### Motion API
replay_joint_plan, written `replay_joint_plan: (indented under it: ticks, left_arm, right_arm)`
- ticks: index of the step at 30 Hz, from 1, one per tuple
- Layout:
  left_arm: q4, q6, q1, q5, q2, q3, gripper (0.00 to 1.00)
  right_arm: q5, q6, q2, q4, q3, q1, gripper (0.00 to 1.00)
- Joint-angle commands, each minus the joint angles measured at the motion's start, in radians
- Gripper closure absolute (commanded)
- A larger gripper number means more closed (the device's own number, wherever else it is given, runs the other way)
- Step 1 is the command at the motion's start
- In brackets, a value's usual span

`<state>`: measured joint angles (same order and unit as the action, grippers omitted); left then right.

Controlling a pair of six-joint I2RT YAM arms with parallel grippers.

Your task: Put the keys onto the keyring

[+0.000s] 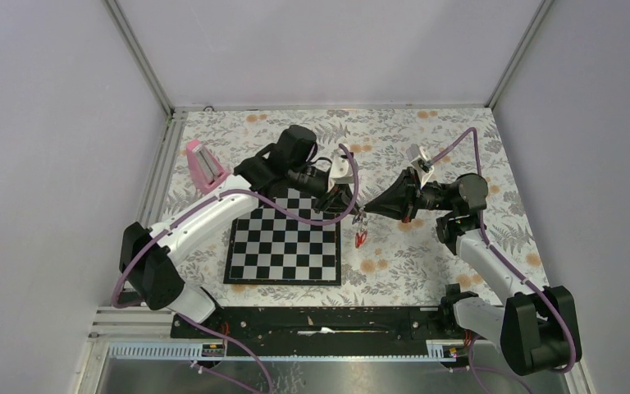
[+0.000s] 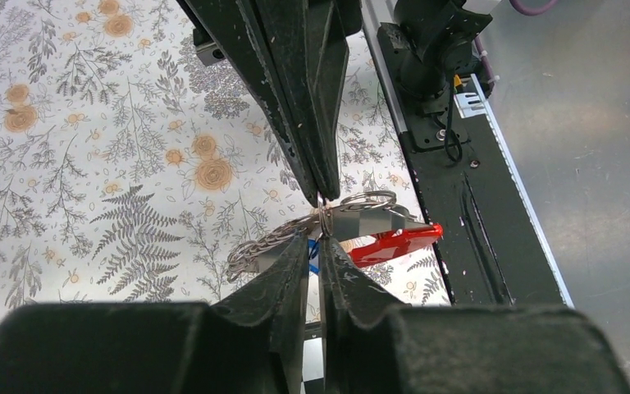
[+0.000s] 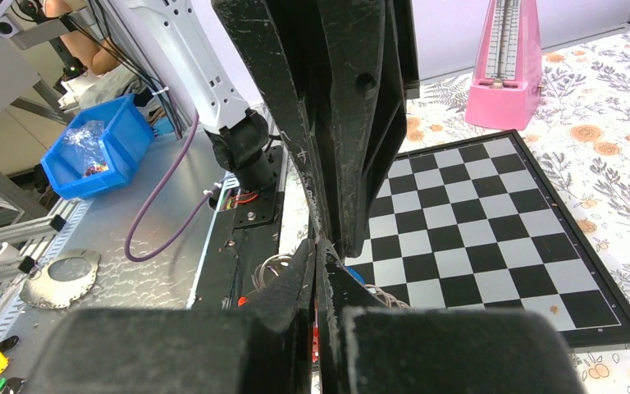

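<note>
— Where is the keyring (image 2: pixel 367 199) hanging relative to the end effectors?

— It is hanging above the counter (image 1: pixel 426 263), just right of the chessboard (image 1: pixel 283 246); the left end effector (image 1: pixel 351 207) is clenching on it from the left and the right end effector (image 1: pixel 367 208) is clenching on it from the right; their tips are almost touching; the red-tagged key (image 2: pixel 398 240) is dangling just beside the ring, and a sliver of the blue-tagged key (image 2: pixel 313 268) is peeking out by the left fingers; whether either is threaded on, I cannot tell.

— Any containers showing?

— A blue bin (image 3: pixel 134 133) is sitting off the counter in the right wrist view; a clear bag is lying in it, its contents too small to make out.

— And how are the arms posing?

— The left arm is stretching past the pink block (image 1: pixel 204 164) and bending over the chessboard's far edge; the right arm is folding inward from the right, its end effector pointing left.
</note>
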<state>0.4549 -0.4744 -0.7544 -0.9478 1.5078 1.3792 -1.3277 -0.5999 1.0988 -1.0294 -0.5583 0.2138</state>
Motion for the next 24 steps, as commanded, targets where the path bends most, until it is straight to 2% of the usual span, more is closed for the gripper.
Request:
replay_joint_plan:
  ticks: [1, 4, 8, 16, 24]
  left_arm:
    - [-0.025, -0.029, 0.004, -0.052, 0.003, -0.004, 0.86]
    - [-0.024, -0.029, 0.004, -0.062, 0.012, -0.006, 0.89]
    - [-0.026, -0.014, 0.004, -0.077, 0.034, 0.007, 0.88]
    - [-0.025, -0.027, 0.005, -0.045, 0.008, 0.004, 0.66]
    - [-0.022, -0.041, 0.006, -0.051, -0.037, 0.004, 0.49]
  right_arm:
    - [-0.003, 0.002, -0.020, -0.046, -0.022, -0.008, 1.00]
    - [-0.001, 0.002, -0.018, -0.047, -0.022, -0.008, 1.00]
    - [0.002, 0.009, -0.019, -0.044, -0.017, -0.008, 1.00]
    - [0.001, 0.044, -0.031, -0.010, -0.006, -0.014, 1.00]
    - [0.002, 0.077, -0.032, 0.026, -0.002, -0.015, 1.00]
